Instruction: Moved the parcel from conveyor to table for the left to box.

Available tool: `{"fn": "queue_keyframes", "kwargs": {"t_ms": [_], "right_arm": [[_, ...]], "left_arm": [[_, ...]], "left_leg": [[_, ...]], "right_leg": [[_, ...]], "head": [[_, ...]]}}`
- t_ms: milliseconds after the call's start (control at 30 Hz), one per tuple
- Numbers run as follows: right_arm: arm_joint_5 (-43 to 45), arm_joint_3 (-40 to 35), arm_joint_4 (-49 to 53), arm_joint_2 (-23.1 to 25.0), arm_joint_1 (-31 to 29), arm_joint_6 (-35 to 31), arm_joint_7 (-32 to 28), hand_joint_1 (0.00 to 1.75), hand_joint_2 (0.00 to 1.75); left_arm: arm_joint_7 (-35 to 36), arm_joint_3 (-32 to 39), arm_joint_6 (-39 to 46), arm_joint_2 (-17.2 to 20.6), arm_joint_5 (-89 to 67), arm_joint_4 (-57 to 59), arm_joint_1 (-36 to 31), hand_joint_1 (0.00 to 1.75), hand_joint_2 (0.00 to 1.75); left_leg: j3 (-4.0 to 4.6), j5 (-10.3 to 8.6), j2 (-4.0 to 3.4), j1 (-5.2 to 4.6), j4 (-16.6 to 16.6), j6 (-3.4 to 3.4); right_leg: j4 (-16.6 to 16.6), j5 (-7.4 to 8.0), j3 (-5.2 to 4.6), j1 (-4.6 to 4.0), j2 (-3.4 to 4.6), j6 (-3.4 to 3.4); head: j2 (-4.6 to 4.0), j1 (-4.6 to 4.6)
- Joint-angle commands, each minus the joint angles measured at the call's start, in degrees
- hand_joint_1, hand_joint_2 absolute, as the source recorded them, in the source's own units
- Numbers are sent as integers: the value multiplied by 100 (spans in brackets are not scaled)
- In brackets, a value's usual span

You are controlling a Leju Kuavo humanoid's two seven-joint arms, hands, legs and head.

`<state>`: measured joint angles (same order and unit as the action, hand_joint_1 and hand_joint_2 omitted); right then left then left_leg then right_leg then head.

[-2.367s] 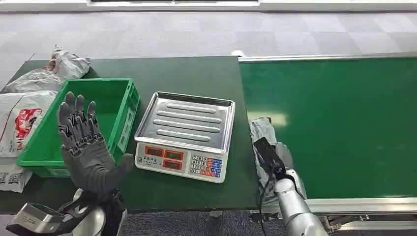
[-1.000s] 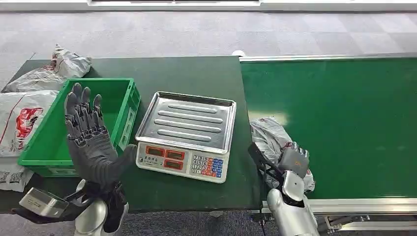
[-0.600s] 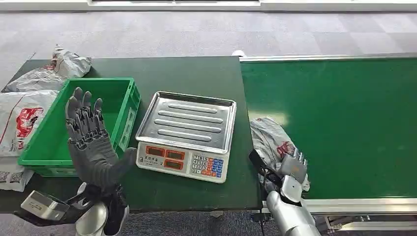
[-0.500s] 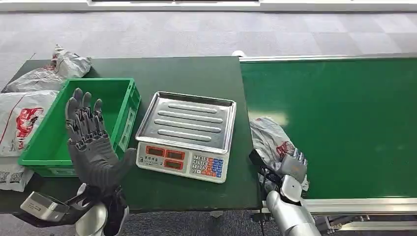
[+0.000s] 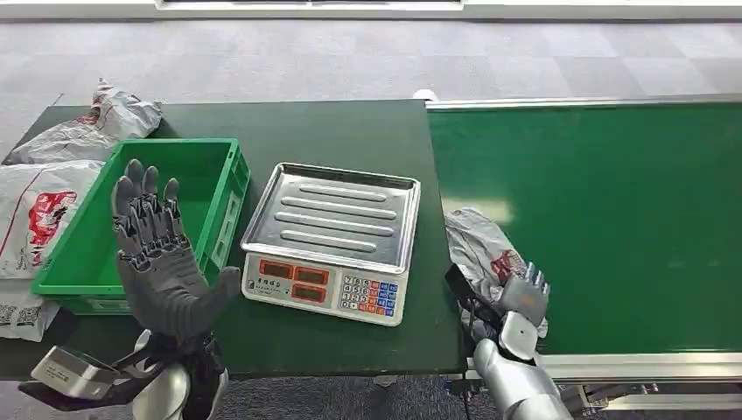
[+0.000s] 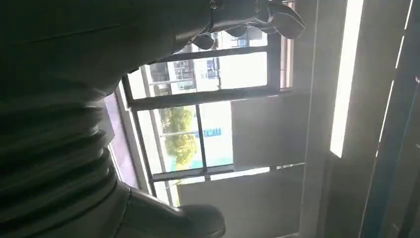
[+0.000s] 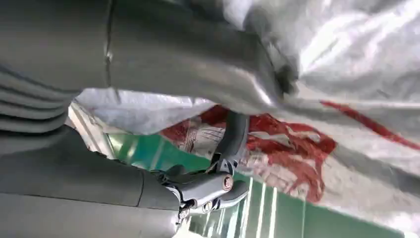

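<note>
Two hands come up from the bottom of the head view. The left hand (image 5: 162,262) is raised over the near edge of the dark green table (image 5: 341,131), palm toward the head camera, fingers straight and spread, holding nothing; it stands in front of the green crate (image 5: 197,166). Beside the crate to the right sits a weighing scale (image 5: 328,241) with a bare steel pan and a keypad. Several grey bags (image 5: 52,188) lie at the table's far left, beyond the crate. The right hand (image 5: 522,299) rests on the near end of the parcel (image 5: 479,245), a crumpled grey bag with red print, which lies on the green conveyor (image 5: 604,219) at its left edge, just beside the table and the scale. From here I cannot tell whether the fingers actually grip it.

From the left wrist, the left hand's fingers (image 6: 277,17) reach out with nothing between them, against a window (image 6: 198,114) and a ceiling light strip (image 6: 344,79).

From the right wrist, the parcel (image 7: 346,74) presses against the right hand (image 7: 193,64); the thumb (image 7: 203,186) and one dark finger (image 7: 236,134) lie on the red-printed plastic, with green belt (image 7: 257,213) beneath. A firm hold is not plain.
</note>
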<state>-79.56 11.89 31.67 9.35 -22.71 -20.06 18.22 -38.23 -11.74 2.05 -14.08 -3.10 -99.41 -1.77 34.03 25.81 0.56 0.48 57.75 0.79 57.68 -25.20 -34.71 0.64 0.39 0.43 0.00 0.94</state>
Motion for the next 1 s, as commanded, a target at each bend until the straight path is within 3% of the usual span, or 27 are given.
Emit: {"fn": "queue_keyframes", "kwargs": {"t_ms": [33, 133, 167, 300, 533, 567, 600, 1000], "right_arm": [[1060, 424, -1254, 92, -543, 1988, -2587, 0, 175], [1147, 254, -1298, 209, -671, 2127, -2804, 0, 175], [1238, 156, -1283, 222, -693, 2192, -2932, 0, 175], [1633, -138, -1231, 208, -728, 2334, -3347, 0, 175], [2015, -315, -1276, 259, -841, 2488, -3651, 0, 175], [2112, -311, -1286, 254, -847, 2503, -3703, 28, 175], [2141, -336, -1285, 246, -849, 2488, -3720, 175, 175], [2468, -434, -1214, 185, -833, 2339, -3783, 175, 175]], "left_arm": [[-176, -17, 3, 264, 39, 601, -339, 0, 175], [-177, 35, -34, 252, 37, 496, -290, 0, 175], [-177, 66, -45, 232, 23, 456, -274, 0, 175], [-177, 138, -56, 168, -11, 359, -293, 0, 175], [-177, 144, 17, 139, -30, 342, -429, 0, 175], [-177, 150, 18, 131, -29, 352, -432, 0, 175], [-177, 150, 21, 126, -29, 359, -442, 0, 175], [-176, 142, 14, 85, -35, 463, -546, 0, 175]], "left_leg": [[-20, -4, -3, 0, -14, -1], [-44, 9, -62, 7, -20, 10], [-17, 30, -107, 5, -5, 17], [-30, 50, -171, 22, -12, 20], [-47, 57, -212, 59, -10, 50], [-47, 57, -211, 60, -14, 52], [-50, 59, -216, 63, -13, 56], [-60, 55, -206, 86, -29, 86]], "right_leg": [[-14, 3, 19, -1, -5, -3], [-20, 20, 22, -9, 52, -12], [-1, 18, 17, -4, 107, -17], [-7, 28, 19, -5, 167, -35], [1, 32, 11, -37, 216, -59], [1, 33, 10, -38, 212, -66], [2, 31, 9, -41, 221, -65], [-2, 23, 13, -66, 211, -94]], "head": [[0, 2], [0, 0], [0, 2], [0, 0], [0, 0], [0, 0], [0, 2], [0, 0]]}}
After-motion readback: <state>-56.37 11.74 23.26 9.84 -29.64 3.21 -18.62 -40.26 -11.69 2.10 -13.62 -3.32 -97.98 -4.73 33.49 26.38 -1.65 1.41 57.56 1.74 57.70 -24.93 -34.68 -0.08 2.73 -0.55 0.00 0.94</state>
